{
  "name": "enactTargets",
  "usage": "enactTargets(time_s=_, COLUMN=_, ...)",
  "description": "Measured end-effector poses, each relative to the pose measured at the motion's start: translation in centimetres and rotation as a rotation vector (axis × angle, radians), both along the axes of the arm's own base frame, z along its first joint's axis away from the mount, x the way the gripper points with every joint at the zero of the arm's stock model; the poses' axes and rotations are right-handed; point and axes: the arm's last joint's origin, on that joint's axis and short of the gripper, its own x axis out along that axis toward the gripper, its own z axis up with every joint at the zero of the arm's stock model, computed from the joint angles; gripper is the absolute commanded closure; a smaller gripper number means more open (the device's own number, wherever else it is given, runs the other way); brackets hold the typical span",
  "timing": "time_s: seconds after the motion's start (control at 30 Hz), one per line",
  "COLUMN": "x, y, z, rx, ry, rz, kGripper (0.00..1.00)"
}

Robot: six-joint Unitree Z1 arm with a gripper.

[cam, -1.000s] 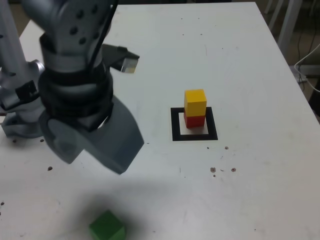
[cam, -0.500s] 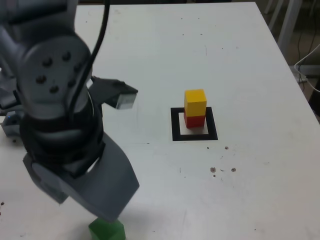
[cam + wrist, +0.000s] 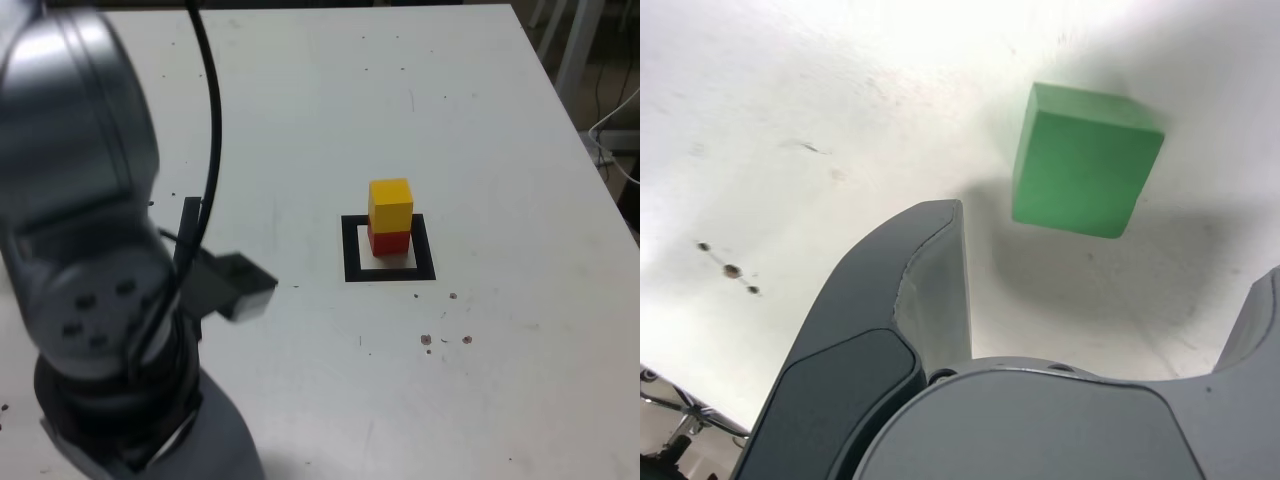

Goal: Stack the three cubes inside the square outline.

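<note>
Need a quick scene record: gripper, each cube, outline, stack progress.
gripper: open, nothing held
green cube: on the table, beyond the fingertips in the wrist view; hidden in the exterior view
yellow cube: on top of the red cube
red cube: inside the square outline
square outline: black border, pale centre
stack: two cubes high, green missing

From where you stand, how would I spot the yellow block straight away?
On the big white table, find the thick black square outline. Inside it stands a two-block stack. The yellow block is the upper one, resting on the red block.
</note>
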Motion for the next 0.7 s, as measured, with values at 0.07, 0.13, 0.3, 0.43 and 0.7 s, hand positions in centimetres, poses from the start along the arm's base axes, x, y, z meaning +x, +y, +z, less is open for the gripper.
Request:
enactTargets(time_s=0.07, x=0.0, y=-0.3, z=-0.8, rx=0.001, ry=0.005, rz=-0.003, kGripper=0.03)
enactTargets(time_s=0.13, x=-0.1, y=-0.5, z=-1.3, rx=0.004, ry=0.01, rz=-0.005, kGripper=0.04)
enactTargets(time_s=0.3, x=-0.2, y=-0.2, z=-2.4, rx=0.017, ry=0.019, rz=-0.003, kGripper=0.1)
enactTargets(time_s=0.43, x=0.3, y=0.3, z=-3.0, rx=0.025, ry=0.013, rz=0.002, kGripper=0.13)
enactTargets(time_s=0.7, x=0.9, y=0.5, z=-3.2, rx=0.045, ry=-0.038, rz=-0.008, kGripper=0.17)
